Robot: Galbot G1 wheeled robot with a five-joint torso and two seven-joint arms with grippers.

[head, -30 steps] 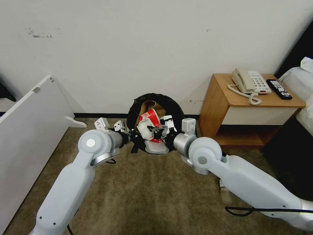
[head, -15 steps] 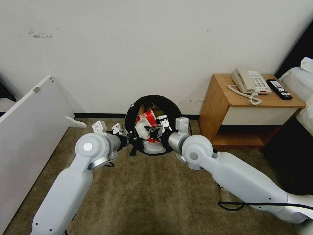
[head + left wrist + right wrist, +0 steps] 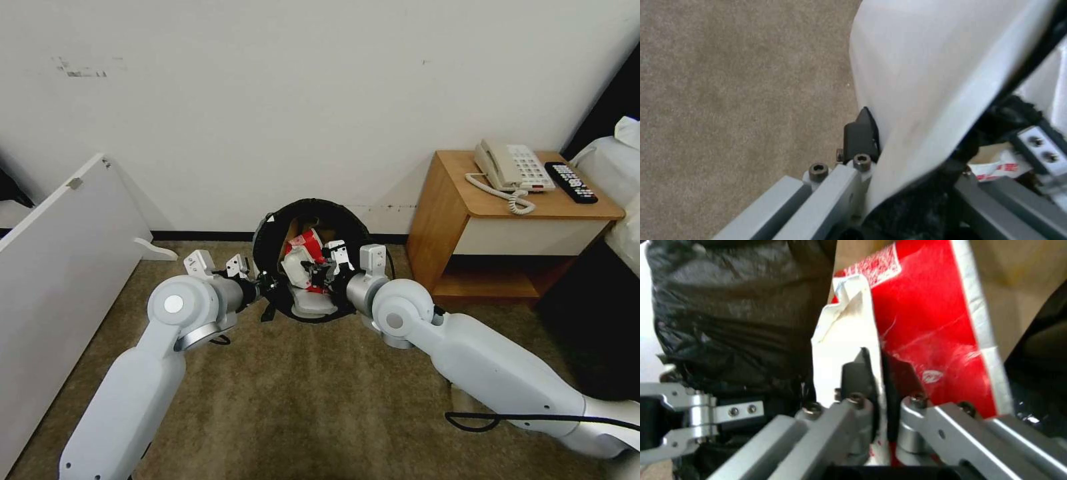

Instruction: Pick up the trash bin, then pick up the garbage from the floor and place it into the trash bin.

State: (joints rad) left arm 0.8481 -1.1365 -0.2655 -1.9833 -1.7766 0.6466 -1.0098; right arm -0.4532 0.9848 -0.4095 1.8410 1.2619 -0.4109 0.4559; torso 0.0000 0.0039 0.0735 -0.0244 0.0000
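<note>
Both arms have drawn in, left gripper [image 3: 265,288] clamping the trash bin [image 3: 270,230] rim beside the nightstand [image 3: 460,193] while right gripper [image 3: 319,272], inside it, pinches white paper [image 3: 842,350], which may snag the liner.

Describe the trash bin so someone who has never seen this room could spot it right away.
Look at the white wall, left of the wooden nightstand carrying a phone. The trash bin is held above the carpet between the two arms, tipped so its mouth faces the camera; the left end effector clamps its rim. Its crinkled black liner around red-and-white litter sets it apart.
</note>
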